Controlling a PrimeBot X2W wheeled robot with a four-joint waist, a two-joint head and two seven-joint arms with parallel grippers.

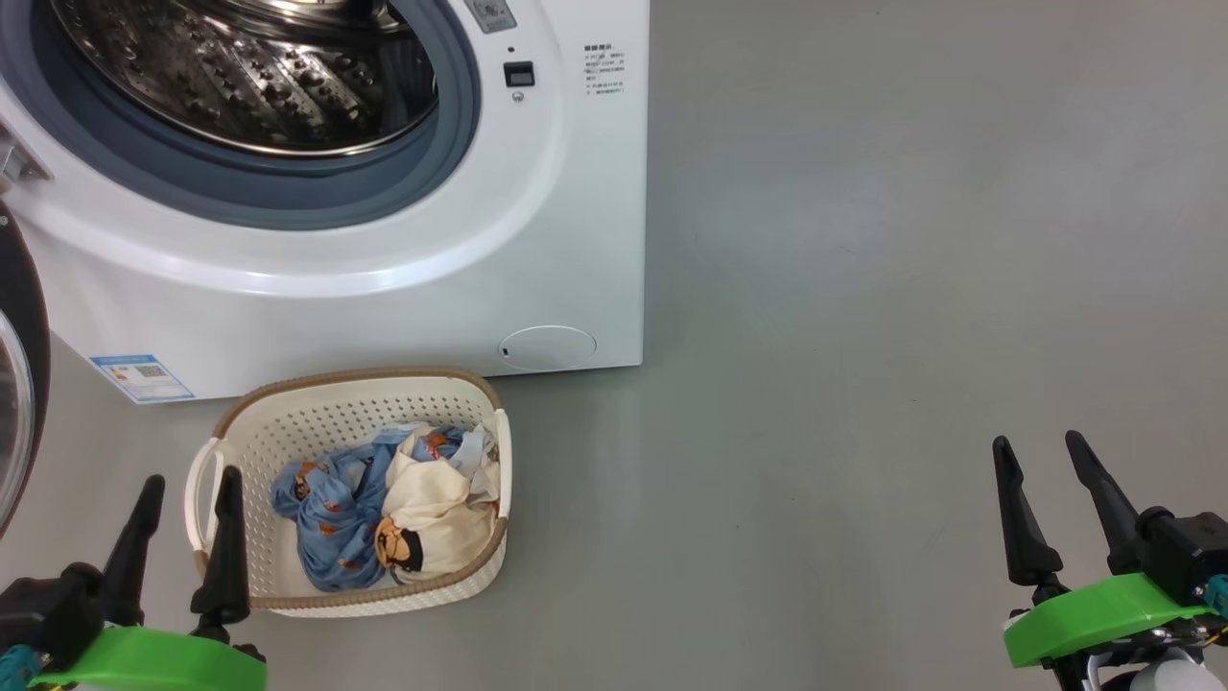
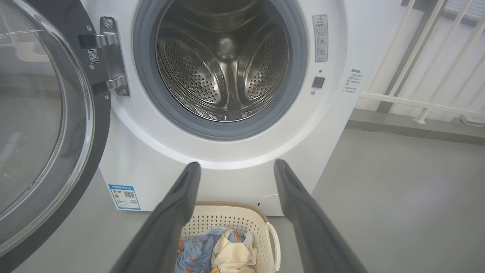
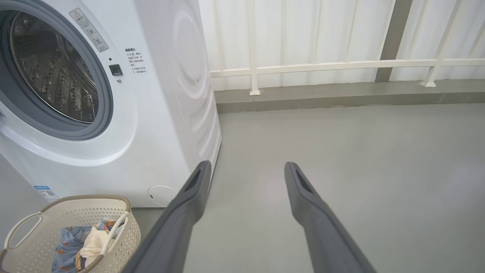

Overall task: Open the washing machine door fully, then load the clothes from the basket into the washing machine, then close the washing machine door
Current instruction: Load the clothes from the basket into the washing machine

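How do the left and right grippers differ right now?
Left gripper hangs by the basket at its left handle; right gripper is over bare floor, far from it. Left gripper points into the drum; right gripper points past the washing machine. Both open, empty.

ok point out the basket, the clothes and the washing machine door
basket (image 1: 336,422): head view, on its perforated far inner wall
clothes (image 1: 326,537): head view, on the light blue garment
washing machine door (image 2: 34,113): left wrist view, on the clear glass window
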